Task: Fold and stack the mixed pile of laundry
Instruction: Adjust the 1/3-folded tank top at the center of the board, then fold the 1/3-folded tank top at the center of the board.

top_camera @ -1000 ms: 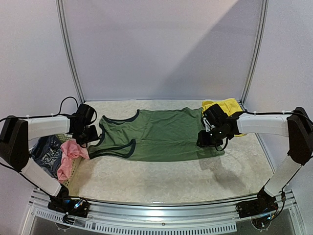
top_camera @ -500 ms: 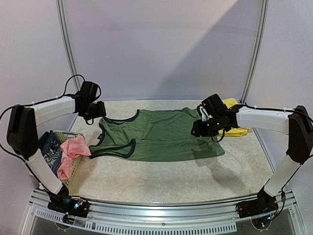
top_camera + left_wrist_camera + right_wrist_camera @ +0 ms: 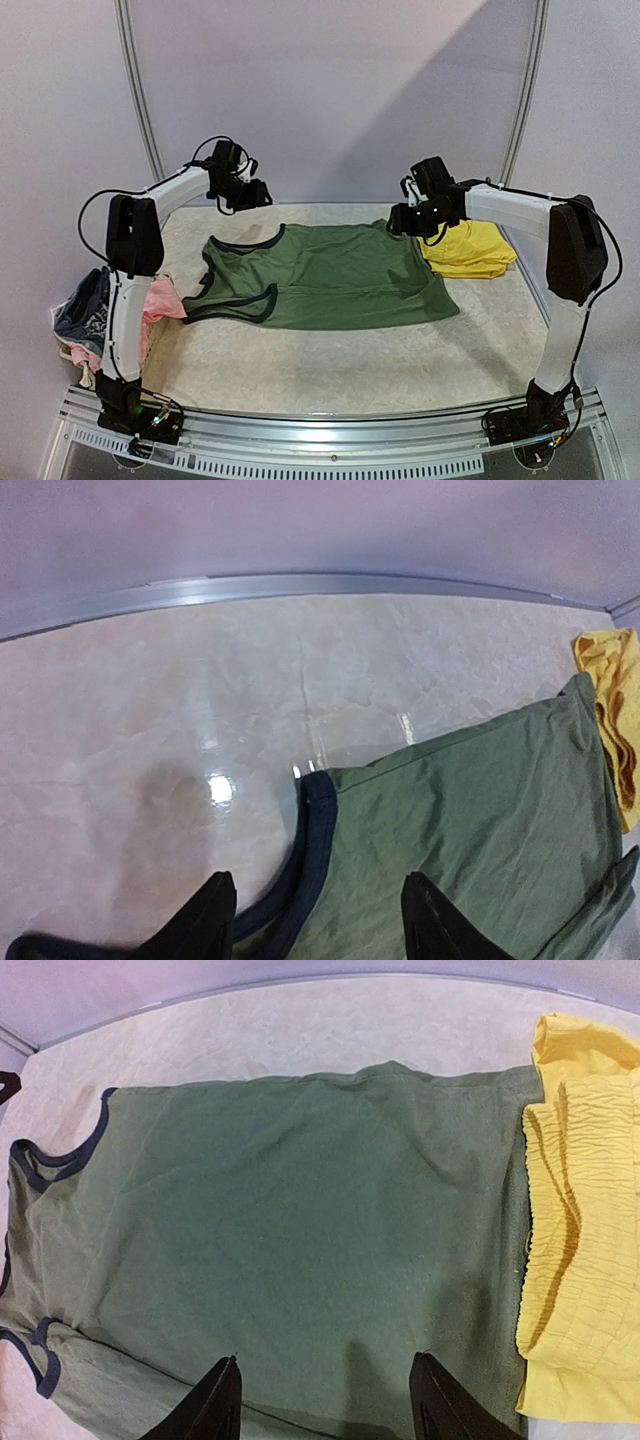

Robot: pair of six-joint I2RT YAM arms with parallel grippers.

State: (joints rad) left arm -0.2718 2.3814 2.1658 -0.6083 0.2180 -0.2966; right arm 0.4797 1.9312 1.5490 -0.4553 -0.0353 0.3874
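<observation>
The olive-green sleeveless top point(image 3: 320, 275) lies spread flat in the middle of the table, its navy-trimmed armholes to the left. Folded yellow shorts point(image 3: 470, 248) rest by its right end. My left gripper point(image 3: 250, 193) hangs open above the back-left corner of the top; in the left wrist view its jaws point(image 3: 318, 920) straddle the navy strap point(image 3: 318, 810) from above, holding nothing. My right gripper point(image 3: 400, 220) hovers open over the top's back-right corner, with bare green cloth point(image 3: 300, 1210) below its jaws point(image 3: 328, 1400) and the shorts point(image 3: 585, 1260) beside. A pink piece point(image 3: 160, 298) and a blue-grey piece point(image 3: 85, 310) sit heaped at the left edge.
A metal rail point(image 3: 200, 585) runs along the foot of the back wall. Upright frame posts point(image 3: 140, 100) stand at the back corners, and white walls close in the sides. The left arm's upright link point(image 3: 125, 300) stands in front of the heap at the left.
Both arms have risen and swung toward the back wall, the left from the top's left edge, the right from its hem end. Both grippers stand a little wider. The top has not moved.
</observation>
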